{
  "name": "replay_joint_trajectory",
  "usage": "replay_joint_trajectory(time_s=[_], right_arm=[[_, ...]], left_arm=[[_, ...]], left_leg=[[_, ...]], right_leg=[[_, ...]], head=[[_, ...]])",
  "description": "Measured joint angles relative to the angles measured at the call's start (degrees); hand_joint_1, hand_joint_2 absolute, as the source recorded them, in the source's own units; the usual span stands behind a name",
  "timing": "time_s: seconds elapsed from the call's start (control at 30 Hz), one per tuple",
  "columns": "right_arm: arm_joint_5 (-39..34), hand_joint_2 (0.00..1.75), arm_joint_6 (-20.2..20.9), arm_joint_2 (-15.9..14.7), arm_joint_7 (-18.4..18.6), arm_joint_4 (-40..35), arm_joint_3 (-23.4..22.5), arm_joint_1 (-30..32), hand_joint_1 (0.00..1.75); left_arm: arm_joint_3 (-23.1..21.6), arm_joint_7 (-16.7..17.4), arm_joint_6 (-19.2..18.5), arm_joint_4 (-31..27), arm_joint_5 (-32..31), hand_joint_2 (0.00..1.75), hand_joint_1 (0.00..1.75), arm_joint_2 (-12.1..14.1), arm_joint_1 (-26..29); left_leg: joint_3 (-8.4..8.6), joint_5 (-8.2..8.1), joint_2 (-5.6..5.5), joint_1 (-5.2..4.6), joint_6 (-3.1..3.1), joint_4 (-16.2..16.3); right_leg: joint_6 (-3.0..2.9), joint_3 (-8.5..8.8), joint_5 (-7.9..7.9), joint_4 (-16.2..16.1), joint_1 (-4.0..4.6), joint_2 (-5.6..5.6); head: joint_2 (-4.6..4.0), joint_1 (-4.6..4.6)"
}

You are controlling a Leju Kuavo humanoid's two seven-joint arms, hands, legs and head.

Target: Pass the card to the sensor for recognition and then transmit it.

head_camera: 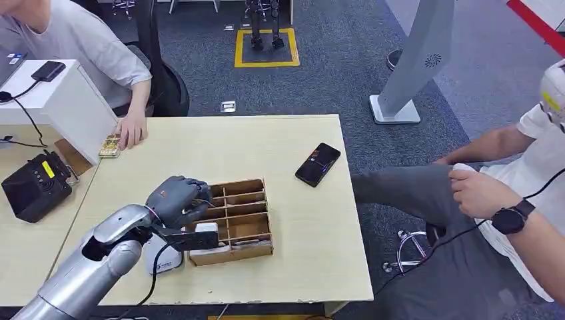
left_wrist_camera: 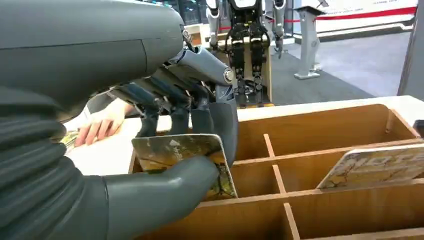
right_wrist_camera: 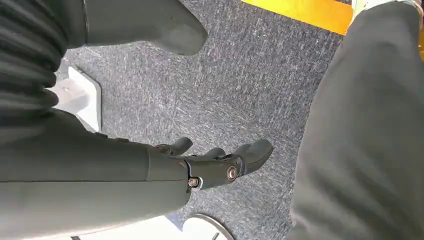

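My left hand (head_camera: 176, 199) reaches into the far-left part of a wooden divided box (head_camera: 243, 220) on the table. In the left wrist view the thumb and fingers pinch a patterned card (left_wrist_camera: 172, 150), which stands upright in one compartment of the box (left_wrist_camera: 310, 117). A second patterned card (left_wrist_camera: 375, 165) leans in another compartment. A white device lies on the table just under my left forearm. My right hand (right_wrist_camera: 215, 160) hangs over grey carpet with its fingers apart and nothing in it.
A black phone (head_camera: 318, 164) lies at the table's right side. A person's hand (head_camera: 131, 130) rests at the far left edge beside a small stack of cards (head_camera: 110, 147). A black device (head_camera: 33, 187) sits on the left desk. Another person sits at the right.
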Motion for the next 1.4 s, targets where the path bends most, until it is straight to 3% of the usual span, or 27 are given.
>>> replay_joint_trajectory(time_s=[0.47,0.6,0.73,0.83,0.93,1.0,1.1,1.2,1.3,1.4], right_arm=[[0.4,1.75,-0.2,0.0,-0.3,-0.2,-0.3,0.0,0.0],[0.5,1.75,-0.2,0.0,-0.5,-0.2,-0.5,0.0,0.0],[0.5,1.75,-0.2,0.0,-0.7,-0.2,-1.2,0.1,0.0],[0.5,1.75,-0.2,0.0,-0.8,-0.2,-1.6,0.1,0.0],[0.5,1.75,-0.2,0.0,-0.8,-0.2,-1.9,0.2,0.0],[0.6,1.75,-0.1,0.0,-0.7,-0.2,-2.4,0.3,0.0],[0.7,1.75,0.0,0.0,-0.5,-0.2,-3.2,0.7,0.0],[1.1,1.75,0.1,0.0,-0.3,-0.2,-3.5,0.8,0.0],[1.1,1.75,0.2,0.0,-0.5,-0.2,-3.8,0.5,0.0],[1.3,1.75,0.0,0.1,-0.8,-0.2,-4.1,0.3,0.0]], left_arm=[[-0.3,-0.1,0.6,0.1,0.8,1.75,1.75,0.6,-0.1],[-0.3,0.7,-1.0,-0.3,3.7,1.75,1.75,3.2,-2.7],[0.5,1.6,-2.8,-1.8,6.2,1.75,1.75,6.7,-8.0],[2.0,3.3,-7.2,-3.7,10.5,1.75,1.75,10.1,-13.7],[3.7,5.1,-9.0,-5.2,12.7,1.75,1.75,12.3,-19.5],[3.7,9.0,-14.3,-7.0,19.3,1.75,1.75,15.1,-27.7],[3.7,11.3,-19.6,-7.1,26.0,1.75,1.75,17.6,-41.5],[3.6,12.3,-19.4,-8.3,26.9,1.75,1.75,19.1,-47.2],[3.4,12.4,-18.1,-9.2,26.4,1.75,1.75,19.9,-48.4],[2.7,12.9,-14.7,-9.4,22.1,1.75,1.75,20.6,-47.8]], left_leg=[[0.0,0.0,0.0,0.0,0.0,0.0],[-0.01,0.04,0.0,0.05,-0.05,0.0],[-0.02,0.07,-0.01,0.07,-0.09,0.0],[-0.22,0.16,0.01,0.27,-0.23,0.0],[-0.23,0.2,-0.02,0.26,-0.26,0.0],[-0.75,0.2,0.08,0.6,-0.3,0.3],[-1.17,0.3,0.11,0.88,-0.47,0.3],[-1.0,0.3,0.14,0.67,-0.47,0.2],[-0.99,0.3,0.14,0.57,-0.48,0.2],[-0.97,0.37,0.12,0.56,-0.58,0.2]], right_leg=[[0.0,0.0,0.0,0.0,0.0,0.0],[-0.04,-0.03,0.03,0.0,0.04,0.01],[-0.08,-0.04,0.05,0.1,0.05,0.0],[-0.19,-0.23,0.15,0.1,0.21,0.03],[-0.2,-0.23,0.15,0.1,0.21,0.01],[-0.39,-0.67,0.29,0.1,0.64,0.12],[-0.47,-1.01,0.53,0.0,0.84,0.16],[-0.47,-0.94,0.47,0.0,0.64,0.23],[-0.49,-0.94,0.46,0.0,0.64,0.24],[-0.5,-0.93,0.46,0.0,0.64,0.18]], head=[[0.0,0.0],[0.0,0.0],[0.0,0.0],[0.0,0.02],[0.0,0.0],[0.0,-0.02],[0.0,0.5],[0.0,0.26],[0.0,0.2],[0.0,0.2]])
